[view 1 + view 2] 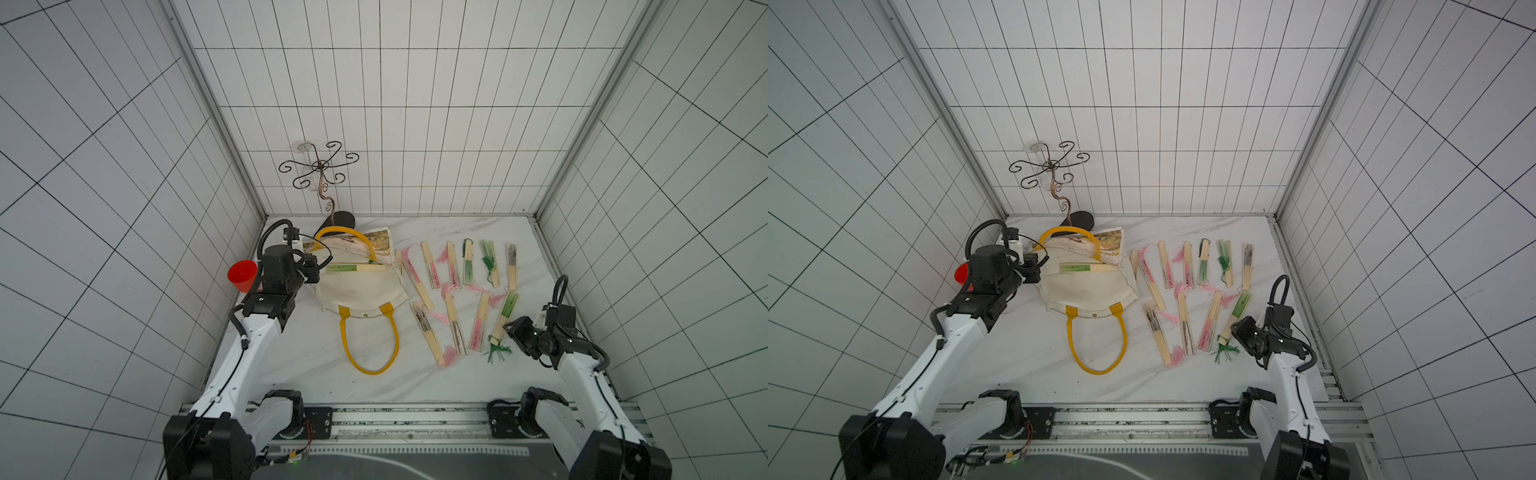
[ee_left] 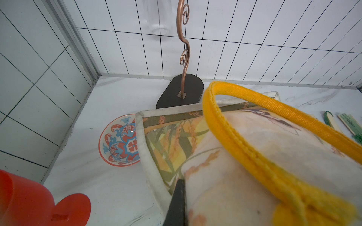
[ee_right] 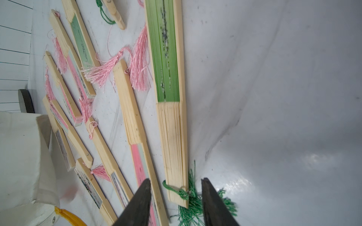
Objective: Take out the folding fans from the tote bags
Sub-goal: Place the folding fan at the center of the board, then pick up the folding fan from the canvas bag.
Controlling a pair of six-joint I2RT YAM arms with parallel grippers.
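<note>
Right wrist view: right gripper (image 3: 175,179) jaws apart, straddling butt end of green fan (image 3: 170,127), fan flat on table (image 3: 274,97). Tassel (image 3: 194,203) sits right by the jaws, so could snag on pullback and drag fan into pink fan (image 3: 130,109) beside it. Left gripper (image 1: 311,272) clamped on bag (image 1: 357,295) cloth. If it slips, bag probably flops over last fan (image 1: 355,268) lying across its mouth. Cup (image 1: 242,274), bowl (image 2: 117,140) near left arm, easy knock.

Worktop (image 1: 291,374): near strip open. Obstacles: tote bag (image 1: 357,295) left of centre; folding fans (image 1: 478,322) spread right; wire stand (image 1: 343,218), red cup (image 1: 242,275) far-left corner.
</note>
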